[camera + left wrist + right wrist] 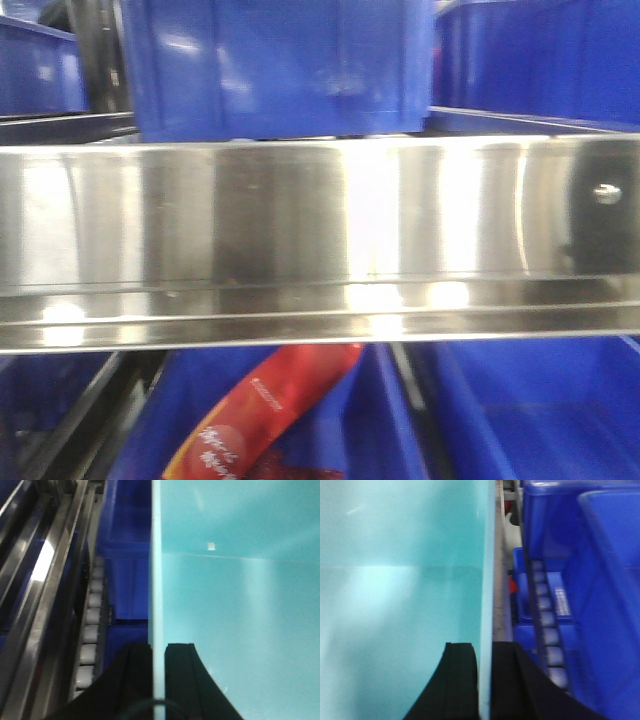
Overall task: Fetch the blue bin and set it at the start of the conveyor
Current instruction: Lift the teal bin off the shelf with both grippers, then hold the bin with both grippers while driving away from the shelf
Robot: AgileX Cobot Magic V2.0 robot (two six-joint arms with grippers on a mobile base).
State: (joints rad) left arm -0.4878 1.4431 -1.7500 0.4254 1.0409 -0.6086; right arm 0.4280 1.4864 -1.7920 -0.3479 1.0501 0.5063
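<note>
The blue bin (240,605) is a pale turquoise tub that fills most of both wrist views. Its left wall rim runs up the left wrist view, and my left gripper (158,647) is shut on that rim, one black finger inside the tub and one outside. The bin's (395,605) right wall rim runs up the right wrist view, where my right gripper (484,645) is shut on it the same way. The tub's inside looks bare. The conveyor start is out of view. Neither the bin nor a gripper shows in the front view.
A shiny steel shelf rail (320,240) spans the front view close ahead, with dark blue crates (280,60) above and below and a red packet (270,410) in a lower one. Roller tracks (90,625) and dark blue crates (580,580) flank the bin on both sides.
</note>
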